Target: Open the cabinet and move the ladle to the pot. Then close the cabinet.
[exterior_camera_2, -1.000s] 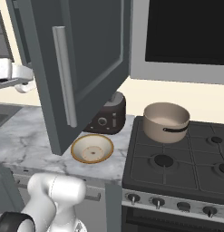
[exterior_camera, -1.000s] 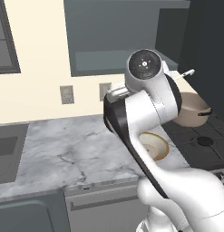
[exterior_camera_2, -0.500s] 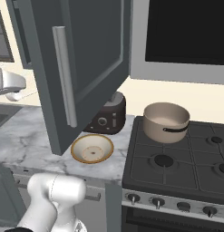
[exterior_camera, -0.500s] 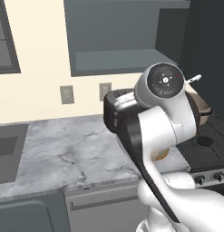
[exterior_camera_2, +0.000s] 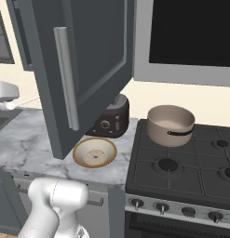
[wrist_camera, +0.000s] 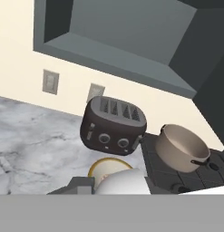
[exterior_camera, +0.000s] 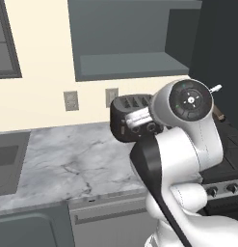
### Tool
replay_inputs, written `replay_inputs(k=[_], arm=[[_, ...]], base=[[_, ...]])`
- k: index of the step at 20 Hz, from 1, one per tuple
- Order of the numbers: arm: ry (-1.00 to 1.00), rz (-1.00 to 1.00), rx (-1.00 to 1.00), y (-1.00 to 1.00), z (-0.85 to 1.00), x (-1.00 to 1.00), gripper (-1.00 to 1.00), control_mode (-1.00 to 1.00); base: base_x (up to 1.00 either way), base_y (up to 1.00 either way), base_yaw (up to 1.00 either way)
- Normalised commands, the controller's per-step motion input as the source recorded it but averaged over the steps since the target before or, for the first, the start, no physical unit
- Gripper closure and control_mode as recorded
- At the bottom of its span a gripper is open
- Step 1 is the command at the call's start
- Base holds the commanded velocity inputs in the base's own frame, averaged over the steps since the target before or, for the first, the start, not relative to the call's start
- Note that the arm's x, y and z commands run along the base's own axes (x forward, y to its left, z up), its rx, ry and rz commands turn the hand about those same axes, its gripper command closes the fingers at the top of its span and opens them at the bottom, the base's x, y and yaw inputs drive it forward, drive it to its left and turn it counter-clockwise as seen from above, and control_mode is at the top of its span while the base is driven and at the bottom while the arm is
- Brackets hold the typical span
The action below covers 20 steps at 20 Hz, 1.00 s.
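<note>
The arm [exterior_camera: 180, 159] is built of glossy white, rounded shells joined by dark, nearly black bands. A broad black strip is seen curving down the lower link between the white casings. The upper joint is capped by a round grey disc [exterior_camera: 191, 100] with a darker inner ring, small green marks and a pale centre dot. A slim white stub [exterior_camera: 215, 89] is seen projecting beside that cap. In the right base view, a smooth white rounded shell [exterior_camera_2: 55, 202] with soft grey shading is shown.

The toaster [wrist_camera: 112, 126] stands on the counter [wrist_camera: 31, 131] ahead of the hand, bowl [exterior_camera_2: 94, 152] before it, pot [wrist_camera: 181, 148] beside it on the stove [exterior_camera_2: 186, 169].
</note>
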Motion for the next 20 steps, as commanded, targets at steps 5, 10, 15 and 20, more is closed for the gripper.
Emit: replay_inputs(k=[5, 10, 15, 20], arm=[[-0.01, 0.00, 0.00, 0.00, 0.00, -0.19, 1.00, -1.00], [0.00, 0.00, 0.00, 0.00, 0.00, -0.18, 1.00, -1.00], [0.00, 0.00, 0.00, 0.00, 0.00, -0.23, 1.00, -1.00], [0.00, 0.00, 0.00, 0.00, 0.00, -0.28, 1.00, -1.00]], base=[[0.00, 0.00, 0.00], [0.00, 0.00, 0.00], [0.00, 0.00, 0.00], [0.00, 0.00, 0.00]])
